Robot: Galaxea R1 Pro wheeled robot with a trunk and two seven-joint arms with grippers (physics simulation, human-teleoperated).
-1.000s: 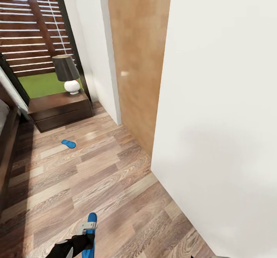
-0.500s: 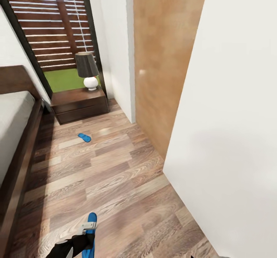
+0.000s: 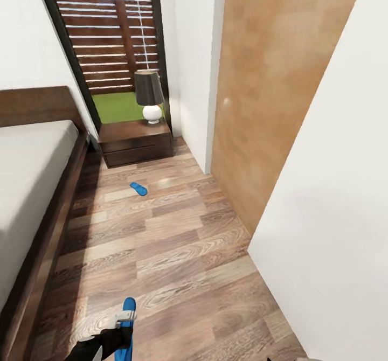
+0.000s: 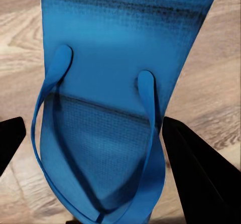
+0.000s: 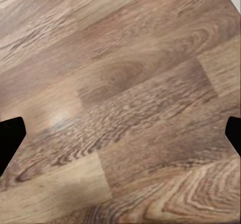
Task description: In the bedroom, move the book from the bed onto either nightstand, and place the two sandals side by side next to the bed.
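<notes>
The left gripper (image 3: pixel 125 318) pinches one blue sandal (image 4: pixel 108 108) between its two fingers, carrying it above the wood floor (image 3: pixel 172 253). The second sandal (image 3: pixel 138 188) lies on the floor a little in front of the nightstand (image 3: pixel 137 143), which carries a lamp (image 3: pixel 149 96) and stands beside the head of the bed (image 3: pixel 32 178). The right gripper (image 5: pixel 120 133) is spread, its fingertips wide apart above bare planks. A white wall (image 3: pixel 334 199) runs along the right.
</notes>
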